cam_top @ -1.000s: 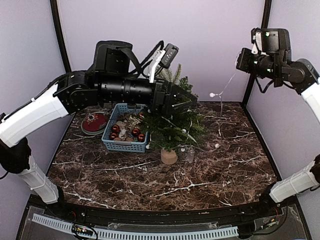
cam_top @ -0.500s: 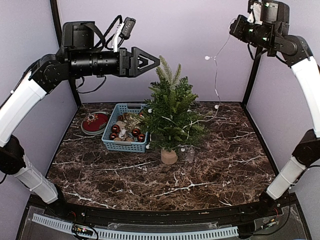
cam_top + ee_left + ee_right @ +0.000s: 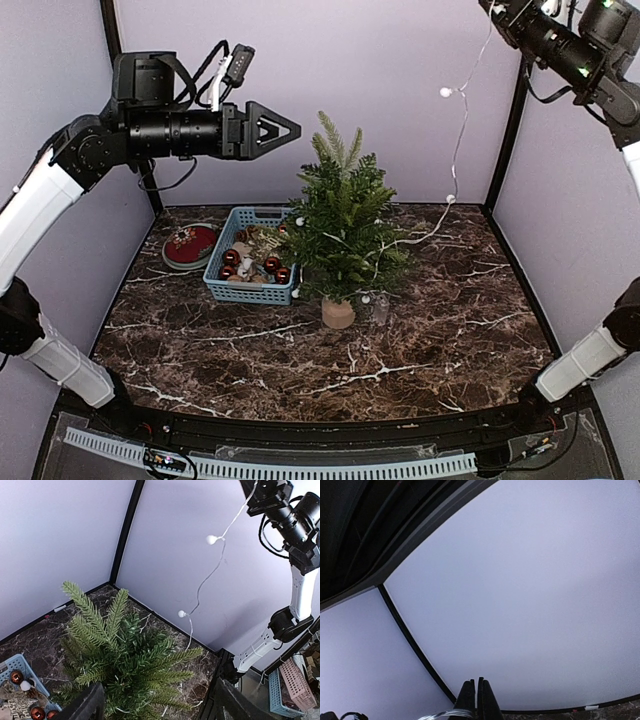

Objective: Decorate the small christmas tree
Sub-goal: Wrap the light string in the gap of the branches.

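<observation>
While the right end effector, upper right, stays pinched on the light string, the tree stands upright at surface centre, lower right of the wide-open, nearer left end effector.

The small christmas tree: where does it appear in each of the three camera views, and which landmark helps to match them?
Top external: the small christmas tree stands at centre, right of the blue basket.
Left wrist: it fills the lower left, seen from above; the basket is at the bottom left corner.
Right wrist: not in view; only wall and shut fingertips.
Shared landmark: the white light string hanging to the right of the tree.
</observation>
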{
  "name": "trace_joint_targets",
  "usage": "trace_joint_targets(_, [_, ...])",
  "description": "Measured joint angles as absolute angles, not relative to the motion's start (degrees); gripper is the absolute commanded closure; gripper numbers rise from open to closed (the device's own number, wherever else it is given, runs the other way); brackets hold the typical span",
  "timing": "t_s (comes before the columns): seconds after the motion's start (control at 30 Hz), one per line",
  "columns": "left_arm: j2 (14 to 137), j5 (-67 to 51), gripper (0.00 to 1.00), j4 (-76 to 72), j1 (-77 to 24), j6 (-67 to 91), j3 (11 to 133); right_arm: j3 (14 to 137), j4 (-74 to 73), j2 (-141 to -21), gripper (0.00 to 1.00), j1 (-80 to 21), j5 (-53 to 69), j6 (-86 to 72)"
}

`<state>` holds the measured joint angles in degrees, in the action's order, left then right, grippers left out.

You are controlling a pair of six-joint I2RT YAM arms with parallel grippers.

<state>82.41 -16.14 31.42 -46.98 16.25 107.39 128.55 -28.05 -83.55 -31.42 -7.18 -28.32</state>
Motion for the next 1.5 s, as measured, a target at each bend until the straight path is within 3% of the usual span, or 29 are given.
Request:
trace_joint_targets(0.33, [82.4,-14.9,0.20,29.5,-43.0,15.7,105.0,128.1,-19.7,-83.6,1.00,-31.4,-4.8,-31.8])
trace_joint_targets(0.67, [86.0,-17.7,0.19,21.8,-35.1,15.6,104.0,124.2,-16.1,-93.5,1.00,-31.4,-4.0,-32.0])
trace_joint_targets(1.17, [99.4,-32.4,0.19,10.8,-32.1,12.5,110.8,125.0,-10.2,-109.2,1.00,-31.4,19.1,-32.2])
trace_joint_targets(1.5, [104.5,-40.9,0.19,4.8,-32.3,16.4,116.9,128.9,-9.0,-113.2,1.00,-33.5,25.9,-31.6])
